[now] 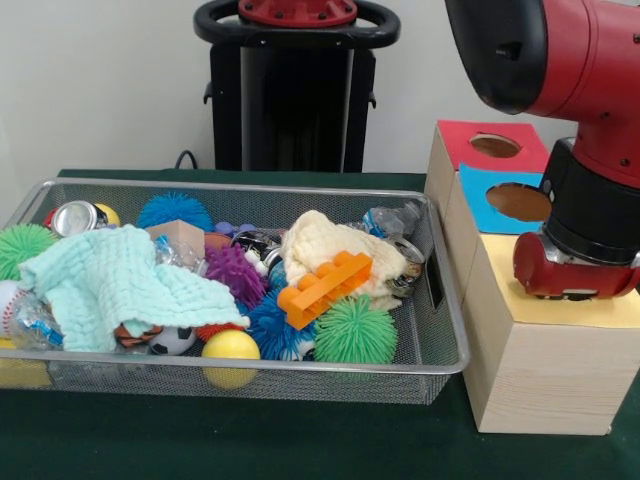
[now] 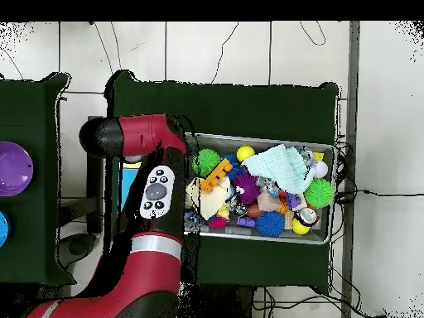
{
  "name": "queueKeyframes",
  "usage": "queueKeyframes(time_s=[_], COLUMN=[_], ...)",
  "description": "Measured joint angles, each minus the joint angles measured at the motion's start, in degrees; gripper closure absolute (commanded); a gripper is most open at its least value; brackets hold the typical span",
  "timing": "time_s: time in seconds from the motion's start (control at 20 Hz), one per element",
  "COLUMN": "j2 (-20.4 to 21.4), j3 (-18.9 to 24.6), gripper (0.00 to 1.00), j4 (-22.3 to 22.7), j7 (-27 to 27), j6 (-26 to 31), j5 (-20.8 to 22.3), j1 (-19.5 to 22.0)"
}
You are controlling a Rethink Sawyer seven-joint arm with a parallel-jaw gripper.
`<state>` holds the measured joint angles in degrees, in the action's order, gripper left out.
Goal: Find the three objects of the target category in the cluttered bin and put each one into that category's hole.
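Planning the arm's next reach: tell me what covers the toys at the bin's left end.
The mint cloth lies over the toys at the bin's left end, front view, hiding much beneath it. The arm is over the boxes.

The red and black arm (image 1: 590, 150) bends down at the picture's right side. Its wrist points downward. The gripper's state cannot be made out.

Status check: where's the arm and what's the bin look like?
Arm over the box, gripper hidden. Bin full, cloths covering toys.

A dark green tablecloth (image 1: 250, 440) covers the table; a purple disc (image 2: 14, 168) lies apart.
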<state>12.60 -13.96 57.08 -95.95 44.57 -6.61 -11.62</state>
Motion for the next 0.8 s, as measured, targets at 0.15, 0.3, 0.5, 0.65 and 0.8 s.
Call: queueKeyframes(time_s=[0.15,0.3,0.5,0.65,0.8], j2=[-0.15,-0.19,-0.24,-0.32,-0.38], j3=[0.01,0.0,-0.02,-0.02,-0.02], gripper=[1.0,1.0,1.0,0.0,0.0], j4=[-0.34,-0.43,-0.51,-0.61,-0.73], j7=[0.0,0.0,0.01,-0.01,-0.01], j6=[0.58,0.69,0.79,0.96,1.21], j5=[0.0,0.0,-0.08,-0.29,-0.36], j1=[0.07,0.07,0.07,0.06,0.1])
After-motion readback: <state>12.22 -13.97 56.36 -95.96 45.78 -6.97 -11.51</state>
